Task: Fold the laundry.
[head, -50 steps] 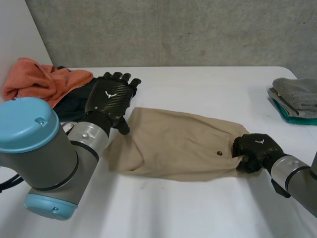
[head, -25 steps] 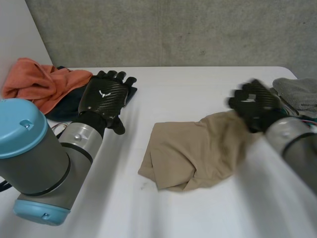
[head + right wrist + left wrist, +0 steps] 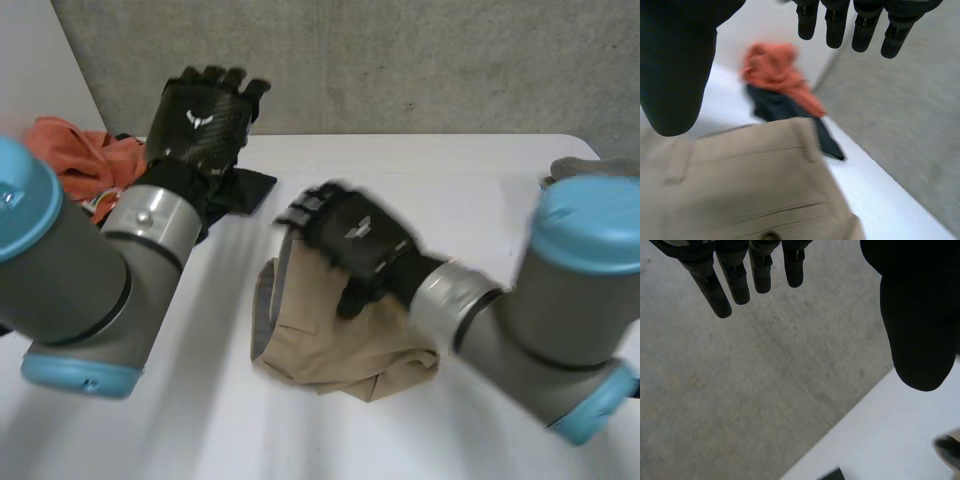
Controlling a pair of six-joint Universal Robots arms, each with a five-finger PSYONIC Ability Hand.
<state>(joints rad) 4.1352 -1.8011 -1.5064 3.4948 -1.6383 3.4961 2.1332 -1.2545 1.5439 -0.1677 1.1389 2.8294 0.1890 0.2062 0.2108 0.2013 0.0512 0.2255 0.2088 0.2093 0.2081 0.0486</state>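
A tan garment (image 3: 345,345) lies bunched and doubled over in the middle of the white table (image 3: 450,180). My right hand (image 3: 355,245) hovers over its far left part, fingers straight and spread, open, holding nothing. In the right wrist view the tan garment (image 3: 750,190), with a belt loop and a button, lies under the palm of my right hand (image 3: 865,20). My left hand (image 3: 200,125) is raised above the table's back left, open and empty. In the left wrist view its straight fingers (image 3: 735,275) stand before the grey wall.
An orange cloth (image 3: 70,150) and a dark cloth (image 3: 240,190) lie at the back left; both the orange cloth (image 3: 775,70) and the dark cloth (image 3: 785,112) sit beyond my right fingertips. A grey folded cloth (image 3: 590,165) sits at the right edge.
My right hand carried the tan garment's right end up and over to the left, doubling it, then let go. My left hand rose.
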